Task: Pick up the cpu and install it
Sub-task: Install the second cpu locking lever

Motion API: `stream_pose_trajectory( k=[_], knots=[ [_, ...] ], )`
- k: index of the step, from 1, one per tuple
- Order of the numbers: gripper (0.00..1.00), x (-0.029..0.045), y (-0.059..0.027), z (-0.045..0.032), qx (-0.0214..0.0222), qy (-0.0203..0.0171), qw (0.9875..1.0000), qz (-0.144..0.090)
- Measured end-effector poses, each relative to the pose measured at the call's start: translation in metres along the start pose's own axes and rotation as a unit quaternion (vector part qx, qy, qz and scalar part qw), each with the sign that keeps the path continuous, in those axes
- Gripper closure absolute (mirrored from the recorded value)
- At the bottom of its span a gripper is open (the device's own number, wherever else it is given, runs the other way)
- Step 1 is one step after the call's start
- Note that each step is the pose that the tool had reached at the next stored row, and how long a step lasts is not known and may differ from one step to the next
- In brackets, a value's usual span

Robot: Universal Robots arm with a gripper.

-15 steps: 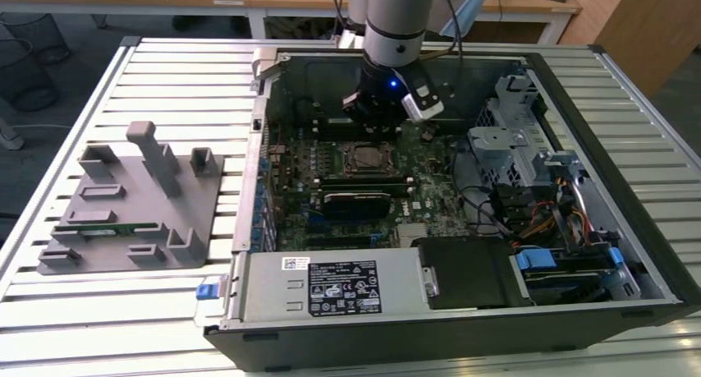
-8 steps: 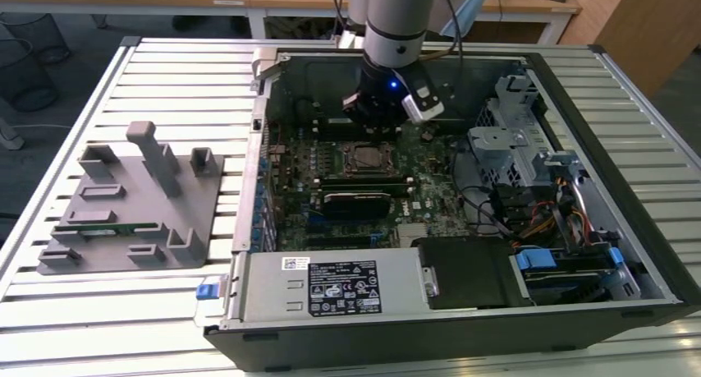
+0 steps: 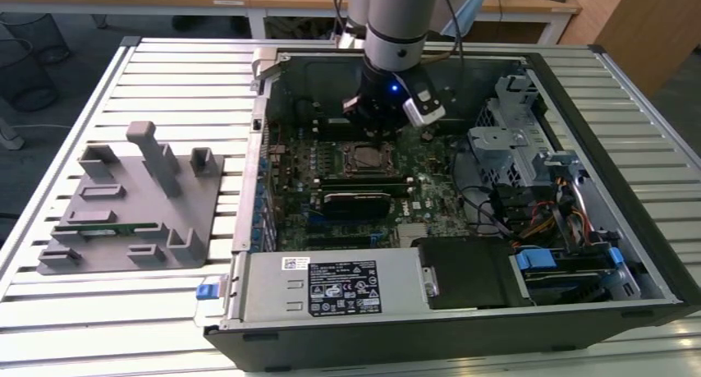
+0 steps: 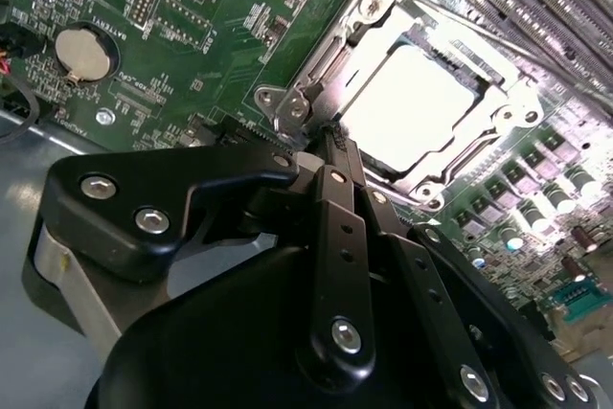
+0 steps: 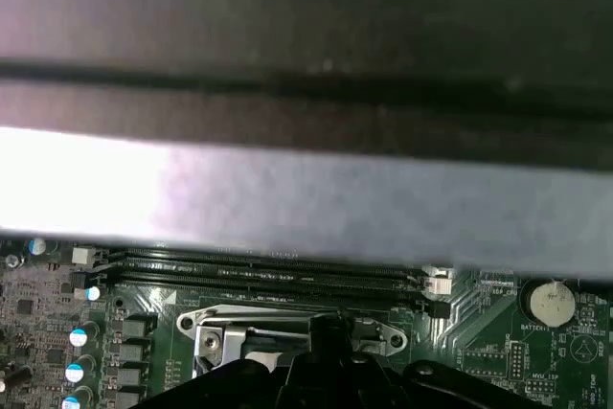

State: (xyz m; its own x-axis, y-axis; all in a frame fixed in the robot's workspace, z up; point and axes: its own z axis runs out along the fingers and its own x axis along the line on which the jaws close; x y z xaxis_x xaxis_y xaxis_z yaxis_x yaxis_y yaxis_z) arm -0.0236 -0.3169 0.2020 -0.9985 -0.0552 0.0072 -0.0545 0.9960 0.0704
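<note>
The cpu (image 4: 412, 107), a bright silver square plate, lies inside the socket's metal frame (image 4: 306, 102) on the green motherboard. My gripper (image 4: 328, 141) hangs just above the edge of that frame with its fingers closed together and nothing between them. In the exterior view the gripper (image 3: 376, 129) is inside the open computer case, right behind the socket (image 3: 363, 156). In the first wrist view the gripper (image 5: 330, 329) meets the frame (image 5: 287, 318) in front of the memory slots.
A grey fixture plate (image 3: 131, 204) on the exterior view's left carries a green memory stick (image 3: 107, 227). The power supply (image 3: 328, 287), drive cage (image 3: 510, 139) and cables (image 3: 537, 221) crowd the case. A coin battery (image 4: 81, 52) sits near the socket.
</note>
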Motion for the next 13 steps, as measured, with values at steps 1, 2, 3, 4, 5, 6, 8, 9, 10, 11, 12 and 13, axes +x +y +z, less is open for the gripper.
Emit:
stream_pose_trajectory(
  k=[1,2,3,4,5,6,8,9,10,11,12,13],
  knots=[
    [0.89,0.0001,-0.0009,0.0,0.0,0.0,1.0,0.0],
    [0.89,0.0001,-0.0019,-0.0001,0.0,0.0,1.0,0.0],
    [0.89,0.0002,-0.0029,-0.0001,0.0,0.0,1.0,0.0],
    [0.89,0.0002,-0.0039,-0.0001,0.0,0.0,1.0,0.0],
    [0.89,0.0003,-0.0051,-0.0001,0.0,0.0,1.0,0.0],
    [0.89,0.0003,-0.0061,-0.0001,0.0,0.0,1.0,0.0],
    [0.89,0.0004,-0.0074,-0.0002,0.0,0.0,1.0,0.0],
    [0.89,0.0005,-0.0077,-0.0003,0.0,0.0,1.0,0.0],
    [0.89,0.0005,-0.0077,-0.001,0.0001,0.0,1.0,0.0],
    [0.89,0.0005,-0.0077,-0.0021,0.0001,0.0,1.0,0.0],
    [0.89,0.0005,-0.0076,-0.0034,-0.0001,0.0001,1.0,0.0],
    [0.89,0.0005,-0.0075,-0.0055,0.0,0.0003,1.0,0.0]
  ],
)
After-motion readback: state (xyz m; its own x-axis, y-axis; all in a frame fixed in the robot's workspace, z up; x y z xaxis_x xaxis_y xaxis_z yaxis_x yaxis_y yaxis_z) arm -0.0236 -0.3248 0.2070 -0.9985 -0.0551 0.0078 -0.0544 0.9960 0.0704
